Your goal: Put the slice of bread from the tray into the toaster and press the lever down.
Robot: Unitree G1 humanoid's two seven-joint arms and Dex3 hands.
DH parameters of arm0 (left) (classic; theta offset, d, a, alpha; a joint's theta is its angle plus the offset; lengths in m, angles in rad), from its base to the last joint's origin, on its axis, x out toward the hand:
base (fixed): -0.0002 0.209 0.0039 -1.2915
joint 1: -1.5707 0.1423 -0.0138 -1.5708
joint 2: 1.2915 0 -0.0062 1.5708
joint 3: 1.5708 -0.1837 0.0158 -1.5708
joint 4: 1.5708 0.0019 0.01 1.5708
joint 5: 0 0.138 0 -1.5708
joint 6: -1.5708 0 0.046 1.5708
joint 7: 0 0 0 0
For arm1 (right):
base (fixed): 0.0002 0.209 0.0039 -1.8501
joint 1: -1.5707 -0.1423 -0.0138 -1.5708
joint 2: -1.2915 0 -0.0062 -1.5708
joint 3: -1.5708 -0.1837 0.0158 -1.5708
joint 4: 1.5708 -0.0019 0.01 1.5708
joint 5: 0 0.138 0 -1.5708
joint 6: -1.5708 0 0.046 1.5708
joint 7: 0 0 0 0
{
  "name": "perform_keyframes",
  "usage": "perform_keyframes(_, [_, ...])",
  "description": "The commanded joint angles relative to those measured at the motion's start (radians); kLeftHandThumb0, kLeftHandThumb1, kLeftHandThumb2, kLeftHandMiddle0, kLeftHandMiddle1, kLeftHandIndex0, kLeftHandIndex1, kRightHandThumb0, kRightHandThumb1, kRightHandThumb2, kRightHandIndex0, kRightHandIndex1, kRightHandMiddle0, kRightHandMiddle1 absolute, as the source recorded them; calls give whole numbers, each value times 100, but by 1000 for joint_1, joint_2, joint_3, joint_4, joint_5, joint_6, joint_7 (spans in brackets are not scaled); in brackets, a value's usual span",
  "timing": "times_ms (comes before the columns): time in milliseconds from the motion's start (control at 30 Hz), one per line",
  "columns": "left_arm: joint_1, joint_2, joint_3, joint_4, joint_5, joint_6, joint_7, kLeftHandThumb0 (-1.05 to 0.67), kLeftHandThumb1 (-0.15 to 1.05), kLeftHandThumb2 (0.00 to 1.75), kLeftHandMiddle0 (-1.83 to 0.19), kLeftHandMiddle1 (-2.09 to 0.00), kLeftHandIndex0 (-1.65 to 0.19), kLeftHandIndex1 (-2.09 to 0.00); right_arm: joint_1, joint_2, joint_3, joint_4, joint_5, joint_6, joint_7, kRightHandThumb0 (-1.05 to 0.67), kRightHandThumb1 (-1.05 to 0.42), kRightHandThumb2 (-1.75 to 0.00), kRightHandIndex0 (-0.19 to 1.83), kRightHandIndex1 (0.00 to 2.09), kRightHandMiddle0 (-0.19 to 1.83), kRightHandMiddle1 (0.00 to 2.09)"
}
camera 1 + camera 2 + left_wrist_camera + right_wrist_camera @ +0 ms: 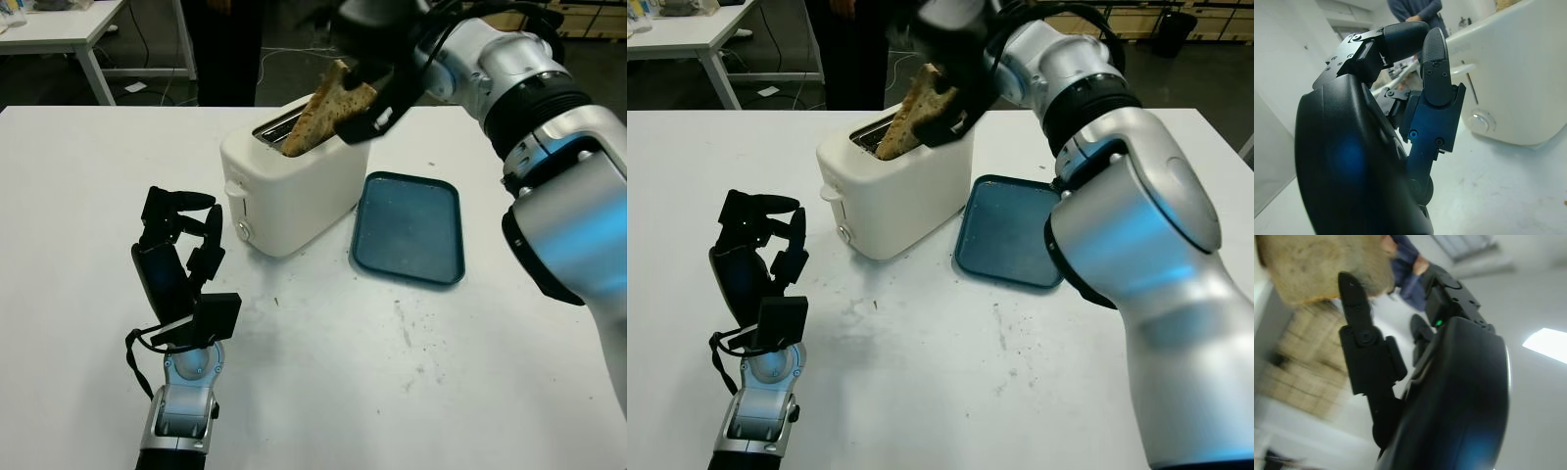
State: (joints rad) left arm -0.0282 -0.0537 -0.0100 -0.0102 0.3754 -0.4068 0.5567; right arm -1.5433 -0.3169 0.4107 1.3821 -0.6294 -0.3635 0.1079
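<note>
**Bread half in the slot, lever not yet pressed**

While the slice of bread (323, 113) leans out of the toaster (284, 186) at a slant, its lower end is already in the near slot and its upper end is free. My read on the tilt: the hand came in from the tray side, so the slice enters corner-first and needs straightening before it will drop.

The right hand's fingers are open at the top of the slice; the right wrist view shows one finger (1354, 293) lying against the crust. It hangs over the toaster's far end, above the slots.

The tray (407, 227) sits just beside the toaster on the white table (392, 392), with no bread on it.

The left hand (176, 250) is near the toaster's lever end, off the table, with curled fingers (1435, 63) and holding nothing. It stands close to the lever (233, 188), which is up. Probably staged there for the press once the slice seats.
</note>
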Motion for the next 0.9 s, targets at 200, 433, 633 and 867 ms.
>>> perform_keyframes(200, [-9,-16,-10,13,-3,-13,-10,-48,92,35,-64,-172,-46,-147,85,-46,-343,-37,358,114,283,-76,-68,0,0,49,37,0])
perform_keyframes(433, [-13,-16,-14,20,-12,-15,-23,-48,92,35,-64,-172,-46,-146,148,-107,-387,-41,388,123,376,-83,-69,0,0,29,28,0])
perform_keyframes(633, [-14,-19,-16,17,-11,-5,-28,-49,92,34,-64,-172,-47,-146,184,-127,-344,-41,333,119,332,-88,-70,-1,6,22,27,2])
perform_keyframes(867, [-20,-17,-15,25,-12,-15,-25,-50,92,34,-65,-173,-47,-146,209,-96,-358,-34,338,141,268,-66,-66,0,16,21,39,4])
